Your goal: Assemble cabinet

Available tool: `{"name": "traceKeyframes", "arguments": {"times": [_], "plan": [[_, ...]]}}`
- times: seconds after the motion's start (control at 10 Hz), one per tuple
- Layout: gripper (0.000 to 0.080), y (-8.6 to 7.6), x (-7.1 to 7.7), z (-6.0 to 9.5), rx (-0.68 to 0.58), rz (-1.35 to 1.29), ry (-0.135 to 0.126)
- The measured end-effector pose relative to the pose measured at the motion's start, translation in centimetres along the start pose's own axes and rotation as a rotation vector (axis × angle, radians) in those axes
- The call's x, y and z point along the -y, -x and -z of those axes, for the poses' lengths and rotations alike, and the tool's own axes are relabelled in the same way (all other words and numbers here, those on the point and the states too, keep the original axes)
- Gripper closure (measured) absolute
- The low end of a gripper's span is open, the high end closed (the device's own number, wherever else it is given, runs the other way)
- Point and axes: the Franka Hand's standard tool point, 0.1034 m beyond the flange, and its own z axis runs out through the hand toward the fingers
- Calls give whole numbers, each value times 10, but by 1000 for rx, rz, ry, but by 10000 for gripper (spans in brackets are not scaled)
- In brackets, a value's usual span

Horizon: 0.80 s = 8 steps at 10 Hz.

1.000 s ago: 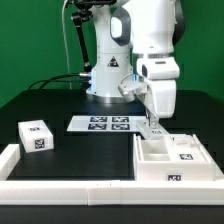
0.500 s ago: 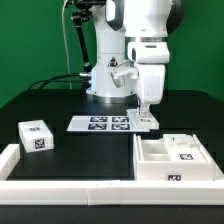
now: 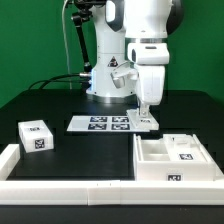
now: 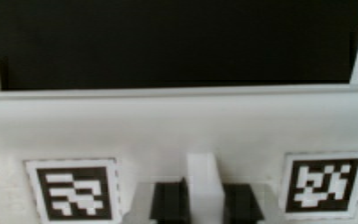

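Here the gripper (image 3: 147,108) hangs straight down over the end of the marker board (image 3: 105,123) on the exterior view's right. In the wrist view its two dark fingers (image 4: 165,200) stand close together, with only a thin white rib between them. They look pinched on that rib, which belongs to a white panel (image 4: 176,125). The panel spreads wide across the wrist view and carries two black-and-white tags, one on each side of the gripper (image 4: 202,195). In the exterior view the panel (image 3: 148,121) is a small white tagged piece right under the fingers, just above that end of the marker board. Whether it touches the board cannot be told.

The cabinet (image 3: 160,172) sits on the black table (image 3: 60,105), nearer the camera than the marker board and off toward the exterior view's right. It is apart from both the board and the gripper. It lies low with its open side up, showing inner compartments. Its long axis runs across the exterior view from left to right, roughly in line with the board's long edge. One tag faces the camera on its front wall and another sits inside.

A small white tagged block (image 3: 37,137) rests beyond the marker board's other end. A long low white rail (image 3: 70,187) runs along the table nearer the camera than the board.
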Motion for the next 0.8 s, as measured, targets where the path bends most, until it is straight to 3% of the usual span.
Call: {"name": "traceKeyframes", "arguments": {"times": [0.3, 0.8], "plan": [[729, 1, -17, 0, 26, -80, -50], [729, 2, -16, -1, 24, -81, -48]]}}
